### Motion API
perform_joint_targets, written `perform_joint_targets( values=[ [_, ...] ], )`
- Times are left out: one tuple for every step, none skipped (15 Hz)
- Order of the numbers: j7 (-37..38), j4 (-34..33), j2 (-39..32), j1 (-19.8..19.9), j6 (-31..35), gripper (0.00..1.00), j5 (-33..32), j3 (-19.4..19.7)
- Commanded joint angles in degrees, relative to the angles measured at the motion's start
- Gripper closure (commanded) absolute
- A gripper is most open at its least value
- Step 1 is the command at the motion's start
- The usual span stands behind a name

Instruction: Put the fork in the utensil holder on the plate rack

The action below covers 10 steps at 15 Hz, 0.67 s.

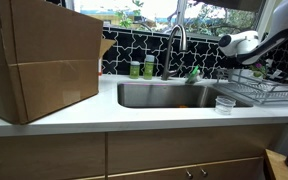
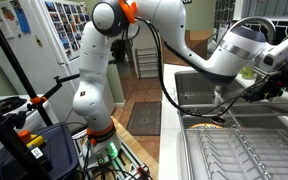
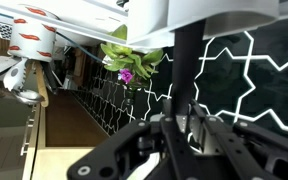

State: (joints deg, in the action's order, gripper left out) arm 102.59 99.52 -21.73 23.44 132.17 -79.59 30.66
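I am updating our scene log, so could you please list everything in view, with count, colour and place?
large cardboard box: one, brown, on the white counter
stainless steel sink: one, silver, set in the counter
curved metal faucet: one, silver, behind the sink
small green containers: two, green, beside the faucet
low wire plate rack: one, silver, beside the sink
small clear plastic cup: one, clear, in front of the rack
leafy plant with pink flower: one, green, by the black tiled wall
floor mat: one, dark, on the floor
fork: not discernible
robot arm: one, white and orange
pincer: one, dark, shut, above the rack
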Motion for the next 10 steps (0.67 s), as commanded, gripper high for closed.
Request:
perform_joint_targets(
  values=[
    [2.8,3.9,2.3,0.6,-2.6,0.95,-3.3,-2.4],
    [3.1,4.2,2.3,0.7,-3.1,0.95,-3.8,-2.7],
    [3.6,4.6,2.3,0.8,-3.4,0.95,-4.3,-3.1],
    [3.9,5.0,2.4,0.8,-3.7,0.95,-4.7,-3.5],
    [4.2,5.3,2.4,0.9,-3.8,0.95,-5.1,-3.8],
    [4.3,5.8,2.5,0.8,-3.9,0.95,-5.4,-4.0],
    [4.6,6.1,2.5,0.8,-3.9,0.95,-5.8,-4.3],
    [4.8,6.3,2.6,0.8,-4.0,0.95,-6.0,-4.5],
    [4.7,6.6,2.7,0.8,-4.2,0.95,-6.1,-4.7],
    [4.6,6.8,2.8,0.8,-4.4,0.95,-6.0,-4.9]
  ],
)
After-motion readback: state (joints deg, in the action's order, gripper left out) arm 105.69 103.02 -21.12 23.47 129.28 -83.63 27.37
